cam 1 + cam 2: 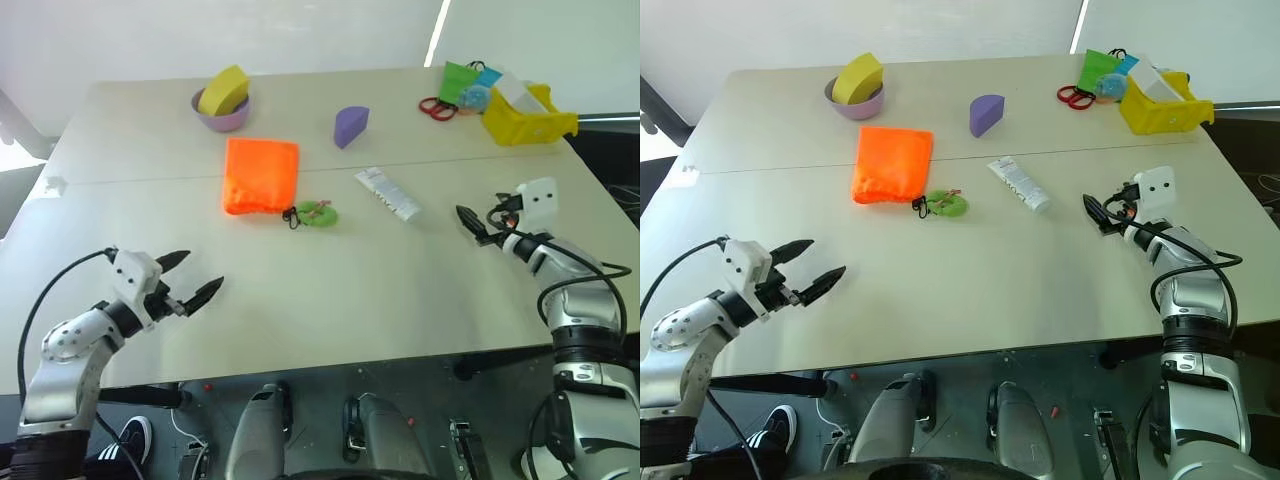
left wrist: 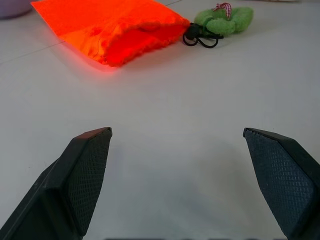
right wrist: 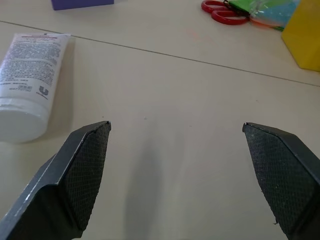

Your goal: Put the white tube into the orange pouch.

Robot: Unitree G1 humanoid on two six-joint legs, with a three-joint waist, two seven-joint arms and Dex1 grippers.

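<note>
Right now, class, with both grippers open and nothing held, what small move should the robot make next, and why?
Probably ease the right gripper toward the white tube and straddle it. That gripper is open and empty, and the tube lies flat on the table just beyond it, apart from the orange pouch, whose mouth faces the open left gripper.

A pale beige table [image 1: 300, 290] with a seam across it carried a flat orange fabric pouch [image 1: 260, 175] at centre-left, a small white squeeze tube [image 1: 388, 193] to its right, and a green ring [image 1: 318, 213] between them. At the far edge lay a lilac bowl [image 1: 222, 115], a purple wedge block [image 1: 350, 126], red-handled scissors [image 1: 436, 107] and a yellow plastic bin [image 1: 525, 120].
</note>
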